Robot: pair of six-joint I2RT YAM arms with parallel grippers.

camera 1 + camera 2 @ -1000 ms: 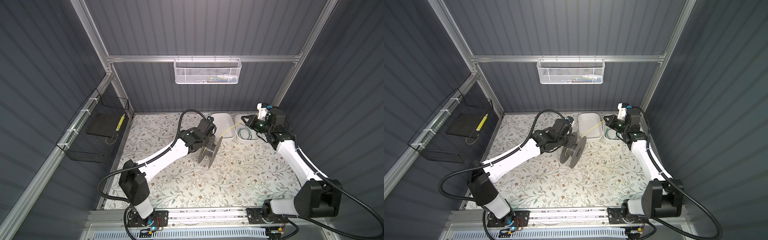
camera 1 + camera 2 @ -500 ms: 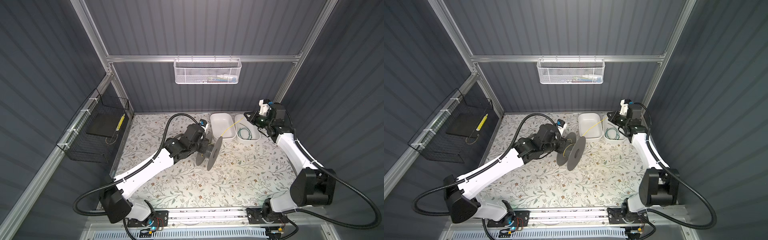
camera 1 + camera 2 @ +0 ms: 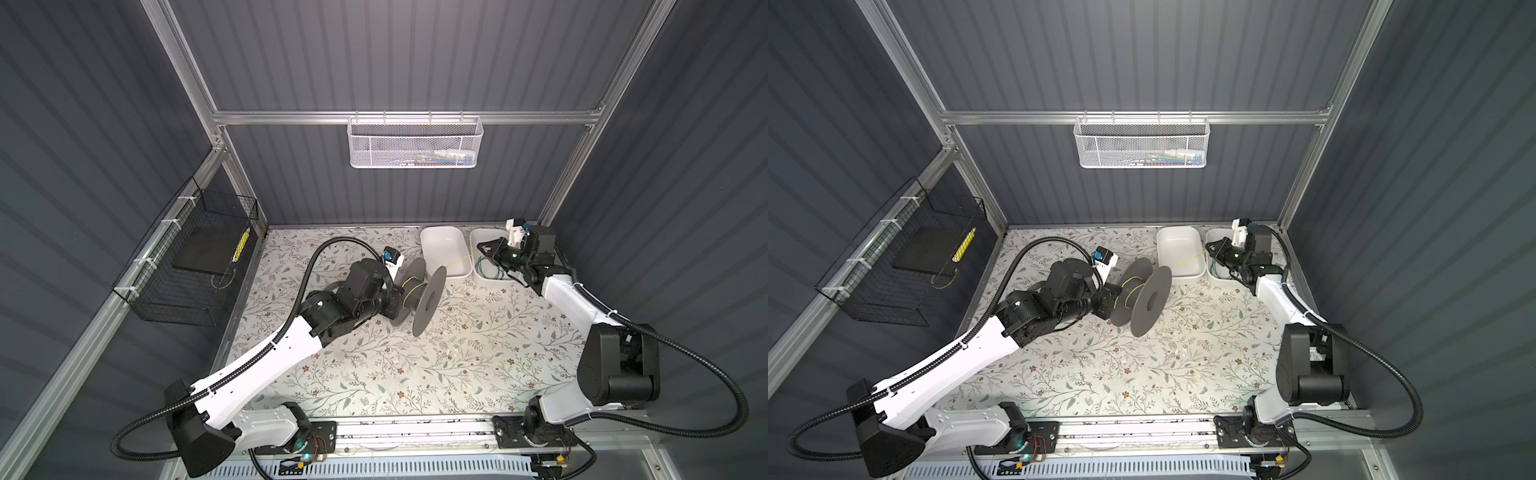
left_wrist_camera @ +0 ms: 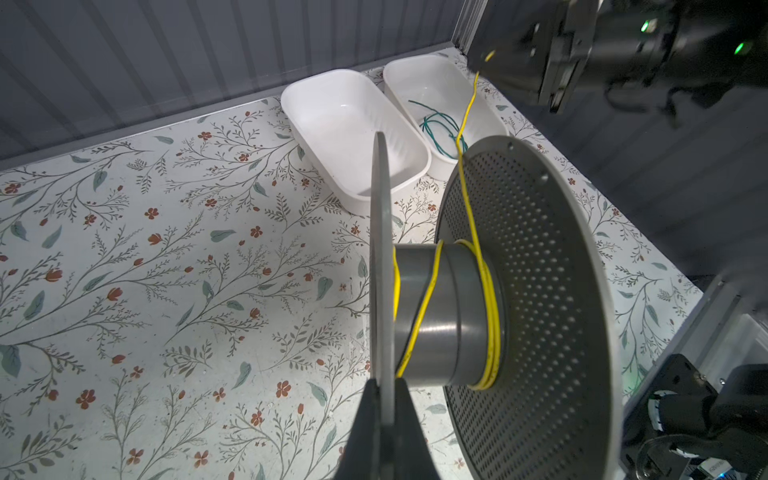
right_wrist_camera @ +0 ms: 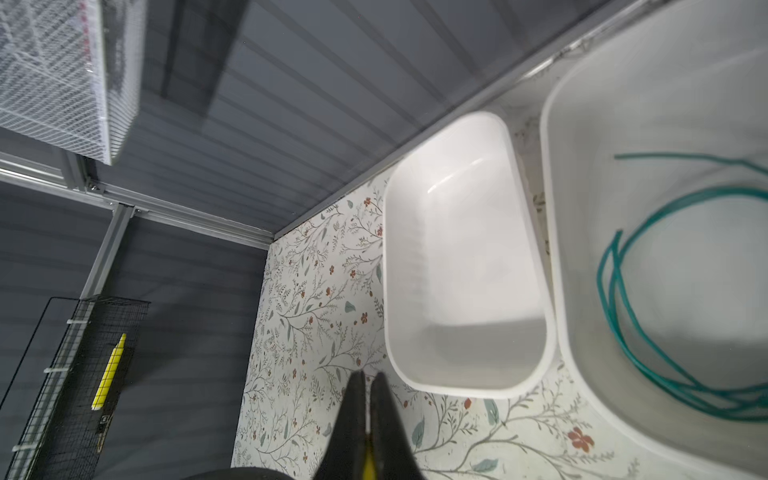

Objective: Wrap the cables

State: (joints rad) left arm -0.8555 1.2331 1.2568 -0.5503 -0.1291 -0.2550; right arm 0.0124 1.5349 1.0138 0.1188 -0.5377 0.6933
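A grey spool (image 3: pixel 428 297) (image 3: pixel 1152 297) is held up in the air over the middle of the table, and my left gripper (image 3: pixel 397 301) (image 4: pixel 384 386) is shut on the rim of its thin near flange (image 4: pixel 381 249). The yellow cable (image 4: pixel 465 195) lies in a few turns round the hub (image 4: pixel 432 316). From there it runs in a straight line (image 3: pixel 457 262) (image 3: pixel 1187 261) up to my right gripper (image 3: pixel 484 247) (image 3: pixel 1212 248) (image 5: pixel 368 376), which is shut on its end above the trays. Between those fingers the yellow cable (image 5: pixel 368 463) shows.
Two white trays sit at the back right: an empty tray (image 3: pixel 440 227) (image 5: pixel 392 291) and a second tray (image 3: pixel 494 283) (image 4: pixel 395 83) holding a green wire (image 4: pixel 436 124) (image 5: pixel 623 291). A black wire basket (image 3: pixel 187 257) hangs on the left wall, a white mesh basket (image 3: pixel 415 141) on the back wall.
My left arm has stretched out low, its elbow dropping toward the front left, and the spool has turned about where it was. The right gripper has stayed over the trays, still holding the cable.
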